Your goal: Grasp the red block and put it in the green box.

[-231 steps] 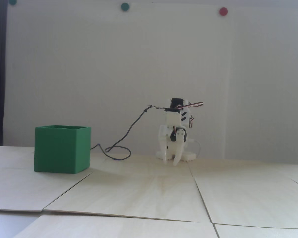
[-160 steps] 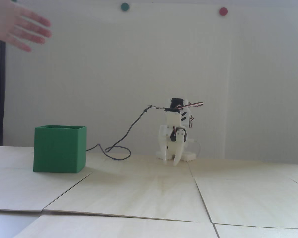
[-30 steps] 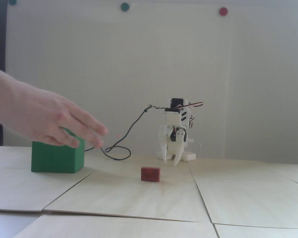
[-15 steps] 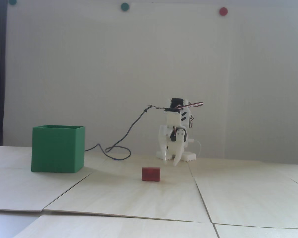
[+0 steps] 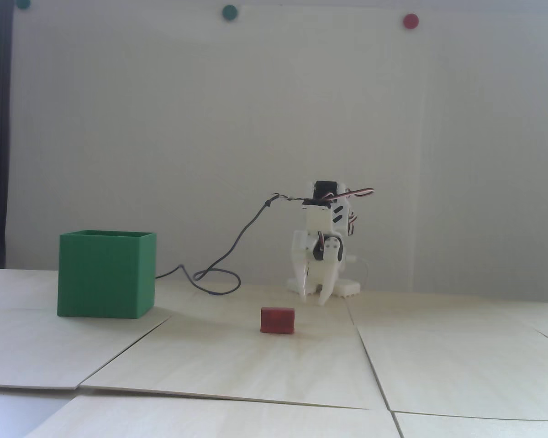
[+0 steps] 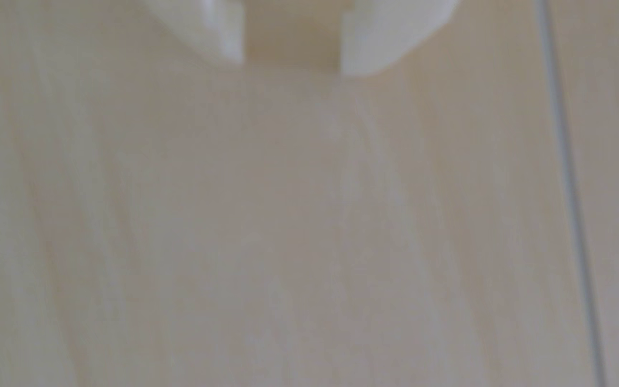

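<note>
The hand that reached over the box [image 5: 106, 276] earlier has gone, leaving the block [image 5: 277, 320] on the desk [image 5: 265, 360], just before the gripper [image 5: 313, 299]. Its jaws hang narrowly parted, empty, so the grasp can begin.

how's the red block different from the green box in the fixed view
The red block is far smaller and lower than the green box. The block is dark red and wider than tall; the box is green and roughly cube-shaped. The box shows an open top with thin walls; the block shows no opening. Both are matte and rest on the table.
</note>
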Controlling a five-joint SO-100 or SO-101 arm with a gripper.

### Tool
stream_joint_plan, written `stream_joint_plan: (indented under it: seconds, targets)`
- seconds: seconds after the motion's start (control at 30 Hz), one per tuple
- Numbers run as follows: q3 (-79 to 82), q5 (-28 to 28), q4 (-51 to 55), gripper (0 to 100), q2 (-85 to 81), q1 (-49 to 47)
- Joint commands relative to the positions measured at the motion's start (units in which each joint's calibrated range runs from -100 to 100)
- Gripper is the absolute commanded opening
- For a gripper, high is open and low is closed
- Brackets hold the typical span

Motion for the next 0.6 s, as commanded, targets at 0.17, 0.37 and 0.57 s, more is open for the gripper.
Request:
stream_joint_plan:
  seconds: [0.17, 0.37, 0.57]
  targets:
    - [-2.1, -0.1, -0.3, 8, 0.5, 2.0]
    - [-14.8, -0.1, -0.7, 8, 1.0, 3.5]
    - [-23.8, 0.0, 0.0, 8, 7.1, 3.5]
